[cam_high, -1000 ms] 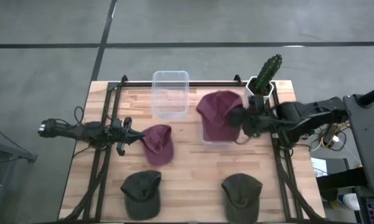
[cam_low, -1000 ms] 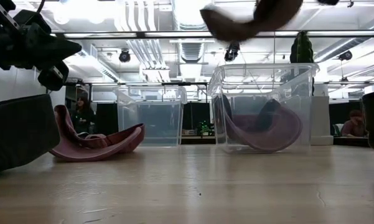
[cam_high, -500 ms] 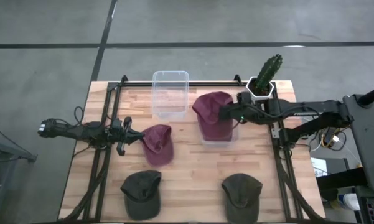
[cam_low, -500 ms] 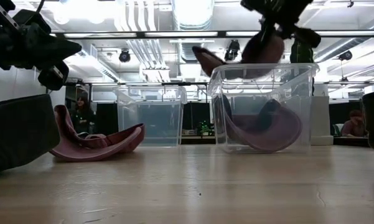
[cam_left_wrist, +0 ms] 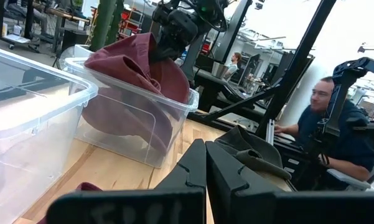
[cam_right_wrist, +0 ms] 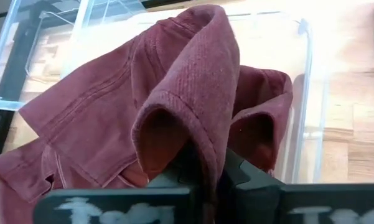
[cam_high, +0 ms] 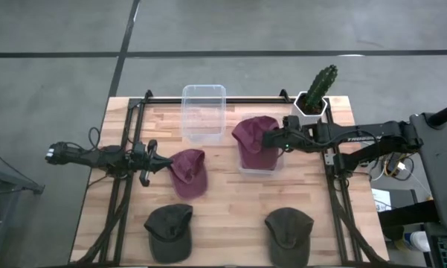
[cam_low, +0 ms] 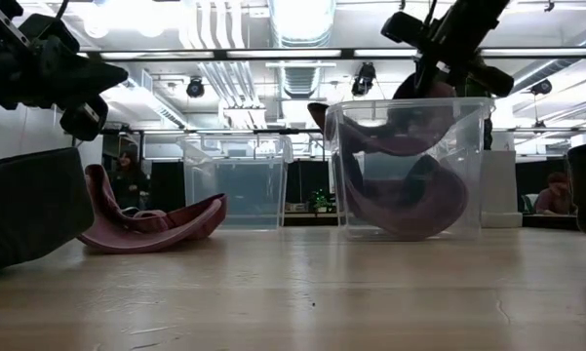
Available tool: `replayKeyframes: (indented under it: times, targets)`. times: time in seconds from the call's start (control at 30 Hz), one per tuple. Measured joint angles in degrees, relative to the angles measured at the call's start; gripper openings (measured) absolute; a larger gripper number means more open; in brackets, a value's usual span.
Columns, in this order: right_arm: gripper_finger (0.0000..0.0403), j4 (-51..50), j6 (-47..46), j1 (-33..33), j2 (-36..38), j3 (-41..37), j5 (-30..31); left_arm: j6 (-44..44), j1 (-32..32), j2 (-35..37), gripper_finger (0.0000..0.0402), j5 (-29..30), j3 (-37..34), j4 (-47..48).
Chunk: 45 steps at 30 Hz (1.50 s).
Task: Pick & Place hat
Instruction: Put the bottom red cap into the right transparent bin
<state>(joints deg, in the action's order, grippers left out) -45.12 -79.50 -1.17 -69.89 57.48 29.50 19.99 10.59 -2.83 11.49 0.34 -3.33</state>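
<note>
Right gripper (cam_high: 272, 138) clenched on maroon fabric cap (cam_high: 251, 136), hanging into clear plastic bin (cam_high: 258, 167) near desk's far right corner, atop another maroon cap (cam_low: 410, 207). Left gripper (cam_high: 163, 165) closed, empty, beside a maroon cap lying on the desk (cam_high: 188, 172); potted green cactus (cam_high: 317, 91) behind the bin.

A crumpled maroon hat (cam_high: 253, 138) (corduroy-like) hangs partly inside the clear bin (cam_high: 262, 168).

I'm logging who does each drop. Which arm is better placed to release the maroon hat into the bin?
Right. The right gripper already holds the maroon hat over the clear bin; the left gripper waits beside another hat.
</note>
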Motion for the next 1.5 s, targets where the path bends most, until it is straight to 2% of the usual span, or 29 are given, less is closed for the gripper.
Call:
replayKeyframes:
  times: [0.53, 1.0, 1.33, 1.5]
  targets:
    - [0.0024, -1.5, -0.4, -0.1, 0.0, -0.5, 0.1, -0.1, 0.0, 0.0, 0.0, 0.2, 0.0, 0.0]
    - [0.0024, -2.7, 1.6, -0.1, -0.7, -0.6, -8.4, -0.7, 0.0, 0.0, 0.0, 0.2, 0.0, 0.0]
    - [0.0025, -2.6, 3.2, -0.1, -0.7, -0.6, -10.1, -0.9, 0.0, 0.0, 0.0, 0.2, 0.0, 0.0]
    - [0.0052, -2.6, 3.2, -0.1, -0.7, -0.6, -10.5, -0.9, 0.0, 0.0, 0.0, 0.2, 0.0, 0.0]
